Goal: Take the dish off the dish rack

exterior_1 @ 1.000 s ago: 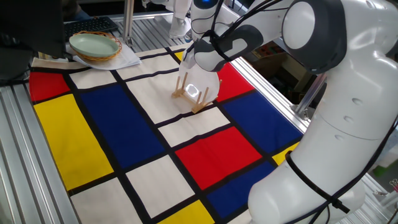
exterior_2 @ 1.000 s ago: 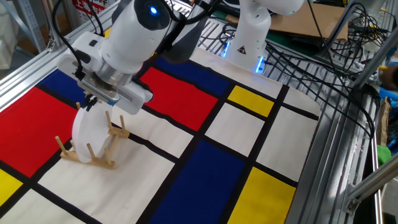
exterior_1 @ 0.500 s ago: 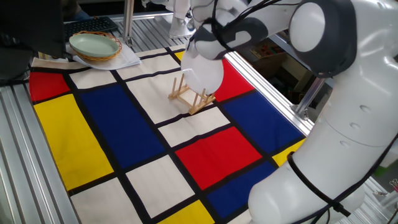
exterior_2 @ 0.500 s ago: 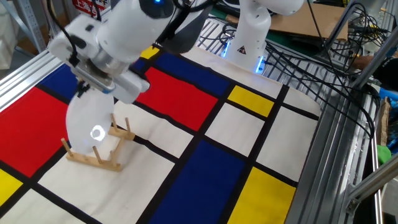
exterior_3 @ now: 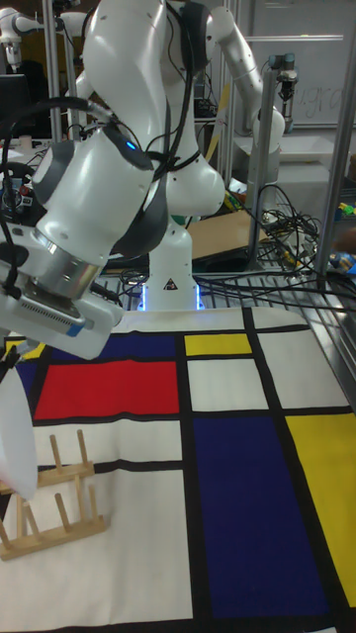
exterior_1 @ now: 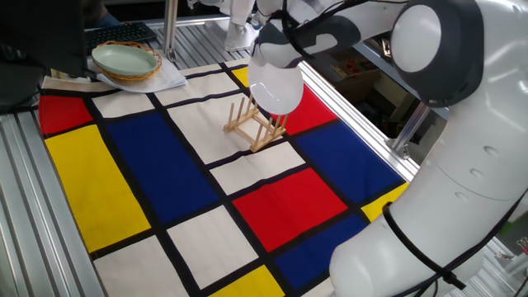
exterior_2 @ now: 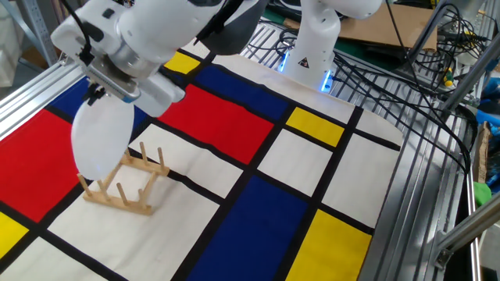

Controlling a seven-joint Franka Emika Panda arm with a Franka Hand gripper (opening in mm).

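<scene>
Just glossy white rnd dish point(exterior_2: 100, 145)

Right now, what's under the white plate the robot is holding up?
The wooden dish rack stands below the plate, on the checkered cloth. The plate's lower edge hides part of the pegs.
</scene>
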